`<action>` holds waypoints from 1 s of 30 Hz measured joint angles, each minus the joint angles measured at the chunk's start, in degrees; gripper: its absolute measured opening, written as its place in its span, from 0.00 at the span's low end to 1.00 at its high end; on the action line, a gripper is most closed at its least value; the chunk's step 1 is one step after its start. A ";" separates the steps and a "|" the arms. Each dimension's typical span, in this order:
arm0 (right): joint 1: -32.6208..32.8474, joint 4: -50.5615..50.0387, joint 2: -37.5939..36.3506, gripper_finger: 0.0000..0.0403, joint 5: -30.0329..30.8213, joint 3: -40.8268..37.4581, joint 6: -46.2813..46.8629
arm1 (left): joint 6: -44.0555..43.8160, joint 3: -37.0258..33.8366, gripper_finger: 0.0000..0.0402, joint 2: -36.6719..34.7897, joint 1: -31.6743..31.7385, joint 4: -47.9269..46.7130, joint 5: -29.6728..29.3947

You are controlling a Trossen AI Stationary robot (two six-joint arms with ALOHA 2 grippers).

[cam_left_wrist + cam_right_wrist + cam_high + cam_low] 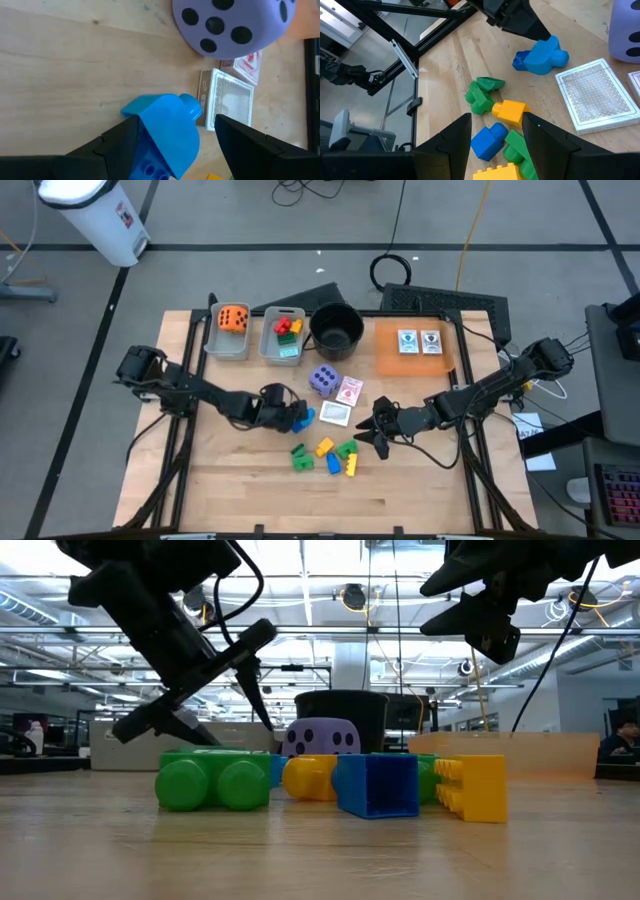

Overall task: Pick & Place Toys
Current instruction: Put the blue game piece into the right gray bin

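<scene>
Between the left tool's (165,145) two dark fingers sits a blue block (165,132), not yet clamped, lying on the table (420,480) beside the purple die (322,380) and a picture card (335,414). Right tool (495,135), fingers apart and empty, hangs directly above the loose block cluster (325,455). No writing is legible.

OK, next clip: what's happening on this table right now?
Two dark robot arms are sorting toys on a wooden table. The left gripper is open around a blue plastic block beside a white-edged card deck and a purple die. The right gripper hovers open and empty above a cluster of green, yellow and blue blocks. One grey bin already holds an orange die, another some small blocks.
</scene>
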 joint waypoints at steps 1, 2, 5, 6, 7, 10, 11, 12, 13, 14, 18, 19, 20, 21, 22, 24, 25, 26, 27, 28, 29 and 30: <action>0.00 -0.01 0.00 0.42 0.00 0.00 0.00 | 0.03 0.00 0.67 0.00 0.21 -0.04 0.82; 0.00 -0.01 0.00 0.42 -0.01 0.00 0.00 | 0.08 0.00 0.67 0.00 0.40 -0.03 1.72; 0.00 -0.01 0.00 0.42 -0.01 0.00 -0.02 | 0.16 0.00 0.67 0.00 0.66 0.00 4.07; 0.00 -0.01 0.00 0.42 -0.01 0.00 -0.04 | 0.14 0.00 0.67 0.00 0.62 0.03 4.18; 0.00 -0.01 0.00 0.42 -0.01 0.00 -0.17 | 0.16 0.00 0.67 0.00 0.59 0.07 4.18; 0.01 -0.01 0.00 0.42 -0.01 0.00 -0.24 | 0.14 0.00 0.67 0.00 0.55 0.58 4.12; 0.00 -0.01 0.00 0.42 0.00 0.00 -0.26 | 0.14 0.00 0.67 0.00 0.62 0.83 4.05; 0.00 -0.01 0.00 0.42 0.00 0.00 -0.26 | 0.17 0.00 0.67 0.00 0.75 1.17 3.93; 0.00 -0.01 0.00 0.42 0.00 0.00 -0.27 | 0.32 0.00 0.67 0.00 0.96 1.50 3.83; 0.00 -0.01 0.00 0.42 -0.01 0.00 -0.42 | 0.88 0.01 0.67 0.00 1.19 1.66 3.79; 0.00 -0.02 0.00 0.42 -0.01 0.00 -0.68 | 1.50 0.00 0.67 0.00 2.06 1.77 3.81; 0.00 -0.01 0.00 0.42 0.01 0.00 -0.68 | 1.49 0.00 0.67 0.00 2.27 1.99 3.83; 0.02 -0.01 0.00 0.42 -0.01 0.00 -0.68 | 1.51 0.00 0.67 0.00 2.44 2.16 3.85; 0.00 -0.03 0.00 0.42 0.00 0.00 -0.68 | 1.59 0.00 0.67 0.00 2.60 2.44 4.03; 0.00 -0.03 0.00 0.42 -0.01 0.00 -0.68 | 1.84 0.00 0.67 0.21 2.81 2.96 4.15; 0.00 -0.02 0.00 0.42 0.00 0.00 -0.68 | 2.78 0.02 0.67 0.63 3.20 4.24 4.57; 0.00 -0.04 0.00 0.42 0.01 0.00 -0.68 | 3.22 0.02 0.67 0.91 3.45 4.90 5.00; 0.00 -0.05 0.00 0.42 0.01 0.00 -0.69 | 3.58 0.02 0.67 1.31 3.68 6.05 5.47; 0.01 -0.03 0.02 0.42 -0.01 0.00 -0.81 | 4.03 0.04 0.67 1.75 3.85 7.06 6.03; 0.00 -0.06 0.02 0.42 0.01 0.00 -1.12 | 4.38 0.04 0.67 2.15 4.02 7.59 6.57; 0.00 -0.07 0.02 0.42 -0.01 0.00 -1.31 | 4.50 0.04 0.67 2.53 4.16 8.02 6.79; 0.02 -0.05 0.02 0.42 -0.01 0.02 -1.34 | 4.51 0.04 0.67 2.86 4.24 8.69 6.78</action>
